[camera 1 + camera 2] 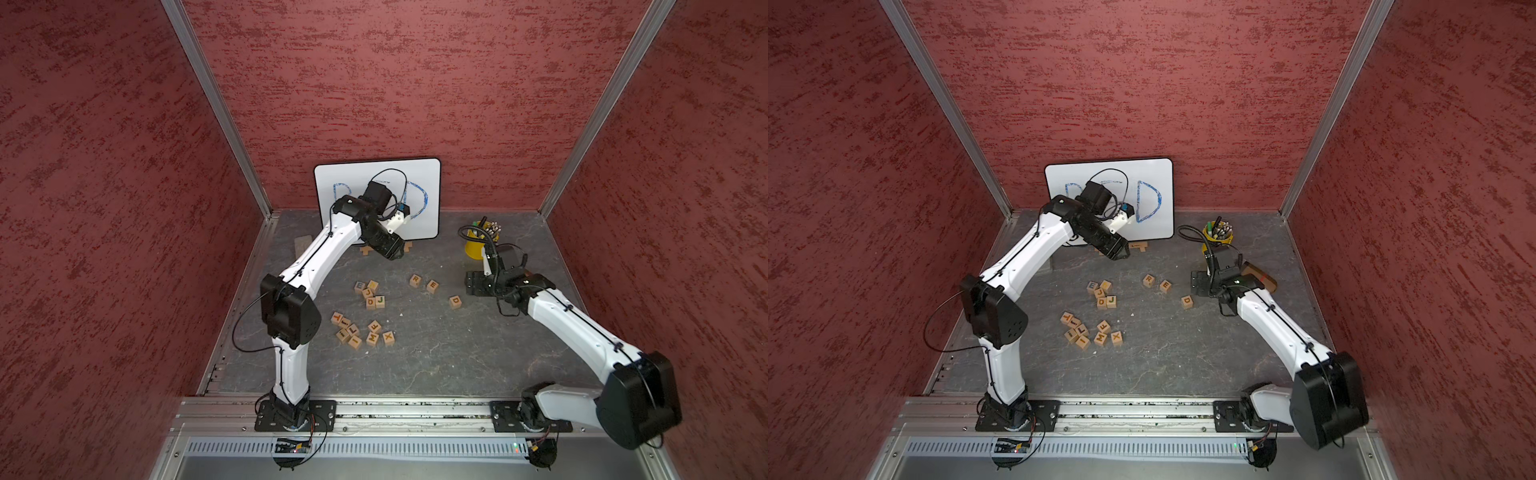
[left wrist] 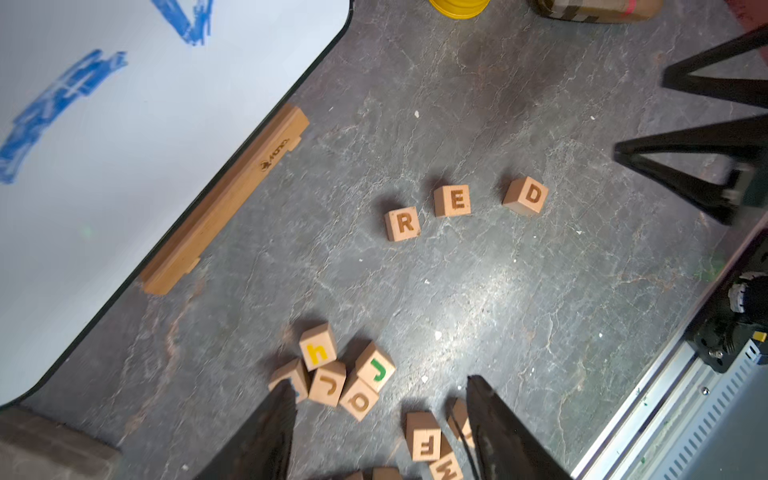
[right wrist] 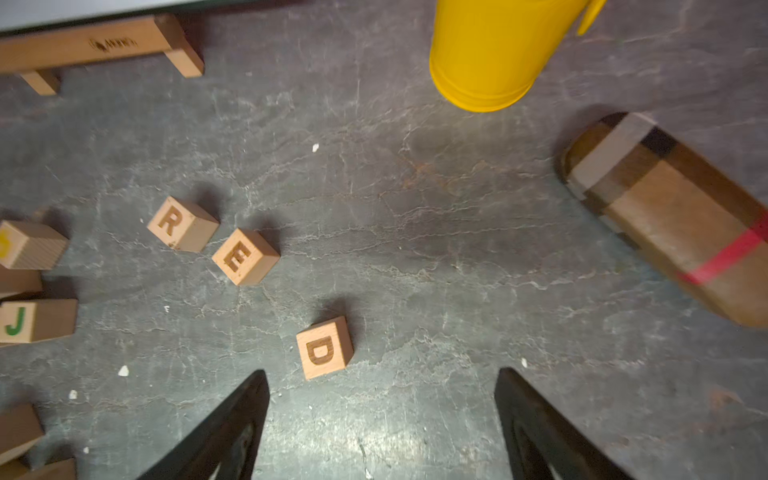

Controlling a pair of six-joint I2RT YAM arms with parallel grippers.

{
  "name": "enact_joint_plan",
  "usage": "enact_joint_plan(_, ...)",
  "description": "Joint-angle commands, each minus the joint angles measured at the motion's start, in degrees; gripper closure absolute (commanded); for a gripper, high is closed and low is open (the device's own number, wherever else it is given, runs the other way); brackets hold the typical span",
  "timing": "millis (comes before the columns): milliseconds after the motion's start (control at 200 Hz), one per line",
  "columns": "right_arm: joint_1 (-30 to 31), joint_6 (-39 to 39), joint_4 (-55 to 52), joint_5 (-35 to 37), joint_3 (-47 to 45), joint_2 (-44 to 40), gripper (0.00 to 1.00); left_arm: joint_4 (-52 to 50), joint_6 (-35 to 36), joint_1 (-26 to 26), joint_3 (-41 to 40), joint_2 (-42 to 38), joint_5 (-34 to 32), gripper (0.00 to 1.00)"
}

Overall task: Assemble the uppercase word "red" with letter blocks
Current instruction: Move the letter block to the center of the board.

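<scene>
The R block (image 2: 402, 223), the E block (image 2: 452, 200) and the D block (image 2: 525, 195) are lying on the dark grey surface (image 1: 436, 357) in reading order. Each one is a small pale wooden cube that is showing an orange-brown capital letter on its upper face. The R block and the E block are sitting just beside each other without touching, while the D block is sitting a little more apart and is turned slightly, so the row is not making a straight line. In both top views the three are lying in front of the whiteboard (image 1: 424, 174), with loose heaps of other letter cubes (image 1: 370, 293) at their side, toward the left arm. The right end effector (image 3: 382, 370) is hovering near the D block, its jaws spread wide and nothing between them. The left end effector (image 2: 380, 378) is hanging raised above the surface before the whiteboard, also released and carrying nothing. A yellow cup (image 3: 486, 54) is standing farther back than the right end effector.
</scene>
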Motion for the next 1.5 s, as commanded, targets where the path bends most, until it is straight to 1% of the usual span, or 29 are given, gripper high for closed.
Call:
enact_joint_plan(0,-0.1,-3.9,-0.4,-3.7,3.4,5.6,0.15,2.2,2.6,1.6,-4.2,-4.5,3.1,0.33)
enact_joint_plan(95,0.0,-6.0,-1.2,-5.8,5.9,10.7,0.17,2.4,2.7,3.6,-7.0,-7.0,5.3,0.33)
enact_joint_plan(180,0.5,-6.8,-3.1,-5.7,7.3,13.5,0.18,2.4,3.0,5.1,-8.6,-8.2,6.4,0.33)
enact_joint_plan(411,3.1,-8.6,-6.6,-8.2,8.4,15.8,0.19,2.2,4.2,7.2,-10.2,-8.8,10.3,0.32)
enact_joint_plan(576,4.9,-9.5,-8.3,-7.5,9.3,18.7,0.24,3.2,4.8,7.2,-12.4,-9.4,10.5,0.32)
enact_joint_plan(711,5.3,-9.8,-8.0,-6.8,8.9,19.6,0.25,3.9,4.9,7.5,-14.0,-10.3,10.3,0.31)
enact_joint_plan(767,5.4,-9.8,-8.3,-6.1,9.2,20.3,0.28,4.1,4.8,7.6,-14.4,-10.5,10.2,0.31)
enact_joint_plan(827,5.3,-10.0,-8.7,-6.0,9.5,20.7,0.33,4.2,4.8,7.8,-14.8,-10.7,10.2,0.31)
enact_joint_plan(1032,5.4,-10.8,-8.9,-5.7,9.4,21.4,0.38,4.4,4.9,8.5,-16.7,-11.3,10.2,0.31)
enact_joint_plan(1112,5.4,-11.2,-9.3,-5.3,9.6,22.0,0.44,4.4,5.1,8.9,-17.3,-11.5,10.2,0.31)
enact_joint_plan(1218,5.4,-11.7,-9.2,-4.8,9.9,22.4,0.48,4.5,5.2,9.3,-17.8,-11.7,10.2,0.31)
enact_joint_plan(1388,5.4,-13.2,-8.6,-3.5,11.0,22.6,0.5,4.6,5.5,9.9,-18.3,-12.0,10.2,0.31)
enact_joint_plan(1418,5.5,-14.1,-8.2,-3.6,11.2,22.6,0.54,4.7,5.6,9.9,-18.3,-12.0,10.2,0.31)
enact_joint_plan(1458,5.5,-15.0,-7.8,-3.8,11.5,22.8,0.56,4.6,5.7,10.0,-18.4,-12.0,10.2,0.31)
enact_joint_plan(1498,5.5,-15.6,-7.5,-3.6,11.7,23.0,0.61,4.6,5.9,10.1,-18.3,-11.9,10.2,0.31)
